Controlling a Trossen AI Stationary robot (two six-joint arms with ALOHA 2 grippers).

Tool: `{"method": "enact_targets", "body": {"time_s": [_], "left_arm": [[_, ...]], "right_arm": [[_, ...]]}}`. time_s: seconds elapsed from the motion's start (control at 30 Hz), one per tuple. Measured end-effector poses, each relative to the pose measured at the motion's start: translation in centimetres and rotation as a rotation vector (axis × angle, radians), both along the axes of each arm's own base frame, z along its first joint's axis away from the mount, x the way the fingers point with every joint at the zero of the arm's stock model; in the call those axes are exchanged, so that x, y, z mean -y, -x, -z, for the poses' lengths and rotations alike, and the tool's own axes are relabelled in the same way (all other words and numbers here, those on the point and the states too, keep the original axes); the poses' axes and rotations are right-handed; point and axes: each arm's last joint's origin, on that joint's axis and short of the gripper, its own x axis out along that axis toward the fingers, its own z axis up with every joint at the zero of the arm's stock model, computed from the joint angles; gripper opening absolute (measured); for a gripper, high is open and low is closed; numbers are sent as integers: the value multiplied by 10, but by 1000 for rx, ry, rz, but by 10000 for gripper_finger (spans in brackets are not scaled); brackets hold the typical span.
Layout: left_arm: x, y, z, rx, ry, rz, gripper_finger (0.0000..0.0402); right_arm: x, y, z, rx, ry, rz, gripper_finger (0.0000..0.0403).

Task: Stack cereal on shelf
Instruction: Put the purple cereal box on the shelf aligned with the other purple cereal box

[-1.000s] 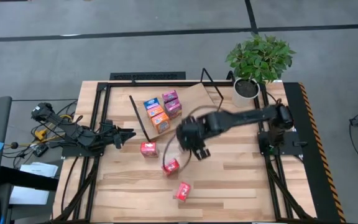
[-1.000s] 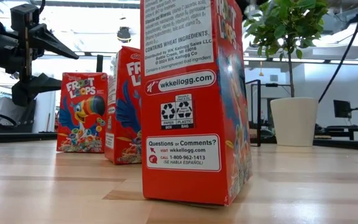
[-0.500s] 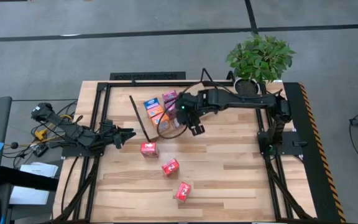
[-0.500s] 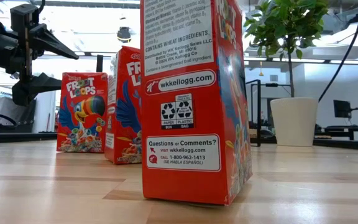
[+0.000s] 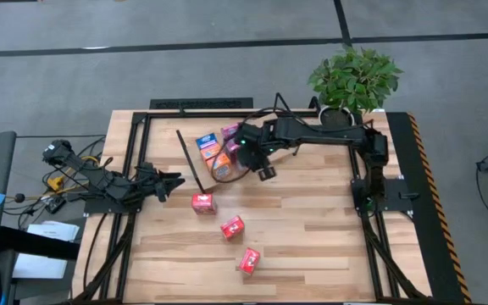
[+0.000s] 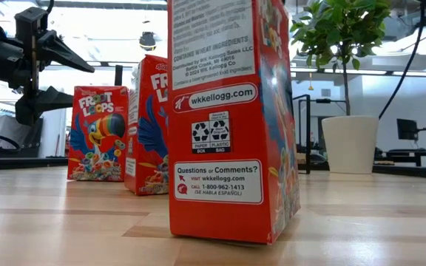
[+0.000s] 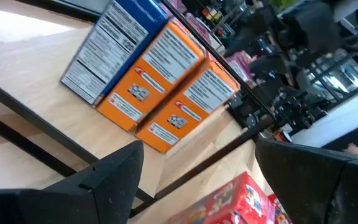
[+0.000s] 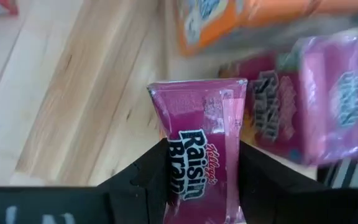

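Over the tilted light plywood shelf (image 5: 265,127), the right gripper (image 8: 199,163) squeezes a small pink cardboard cereal box (image 8: 201,140); the left gripper (image 5: 176,181) waits wide open.

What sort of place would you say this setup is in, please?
Probably a robotics lab or workshop: a slatted wooden table with two mounted arms stands on grey concrete, with a potted plant and equipment behind.

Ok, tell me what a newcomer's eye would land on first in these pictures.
First, the right gripper, shut on a magenta Raisin Bran box over the shelf, beside the boxes already lined up there. Next, three red Froot Loops boxes standing loose on the table in front of the shelf. The left gripper waits open at the table's left side.
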Motion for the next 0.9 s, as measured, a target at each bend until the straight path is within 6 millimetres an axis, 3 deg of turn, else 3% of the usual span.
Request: {"method": "enact_targets", "body": {"time_s": [0.9], "left_arm": [[-3, 2, 1, 21, 29, -118, 300]], "right_arm": [[24, -4, 1, 31, 10, -39, 238]]}}
